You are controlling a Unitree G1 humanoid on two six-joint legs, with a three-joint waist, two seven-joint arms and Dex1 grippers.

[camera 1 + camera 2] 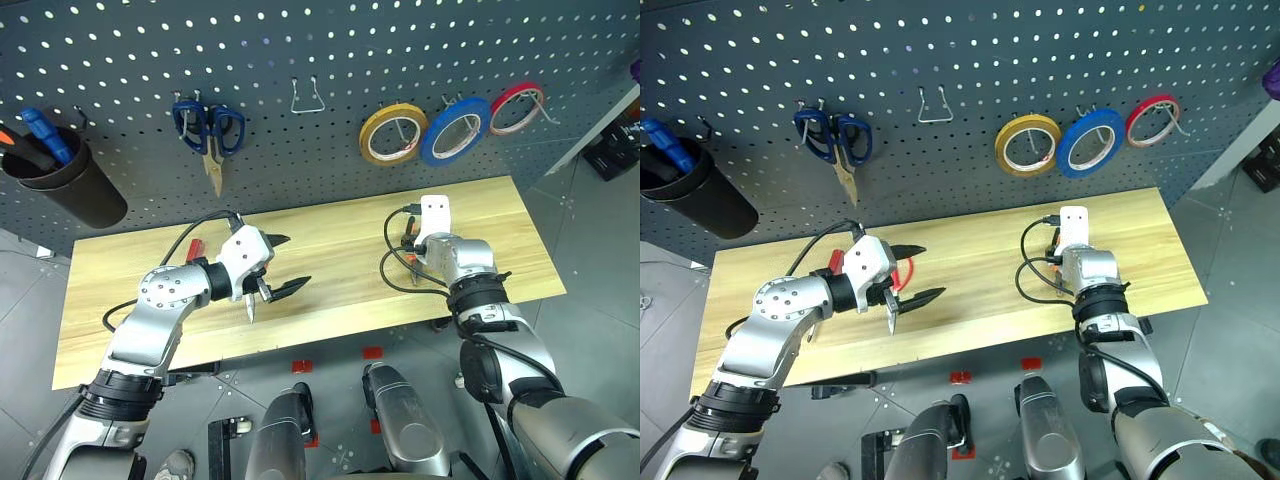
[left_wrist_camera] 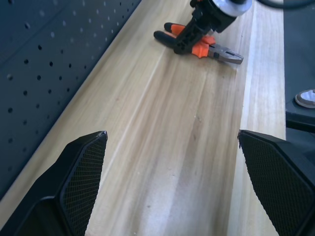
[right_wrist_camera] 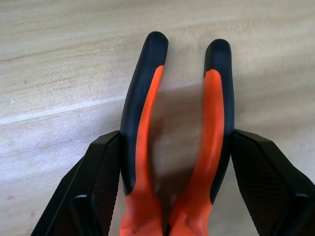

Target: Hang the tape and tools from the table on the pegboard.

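The orange-and-black pliers (image 3: pixel 145 147) lie flat on the pale wood table (image 1: pixel 330 235), right of centre. My right gripper (image 3: pixel 175 140) is down over them, its black fingers (image 3: pixel 101 182) pressed against the outer sides of both handles. My left gripper (image 1: pixel 290 265) hovers open over the table's left-middle with nothing between its fingers. A red handle (image 1: pixel 904 272) peeks out from behind the left hand, and the remainder of that tool is partly hidden. The blue tape (image 1: pixel 455 130) hangs from a hook on the dark grey pegboard (image 1: pixel 300 40).
On the pegboard hang blue-handled scissors (image 1: pixel 210 130), a yellow roll (image 1: pixel 392 133) and a red roll (image 1: pixel 517 108). A bare metal hook (image 1: pixel 307 97) sits between them. A black cup (image 1: pixel 60 175) holding screwdrivers hangs at far left.
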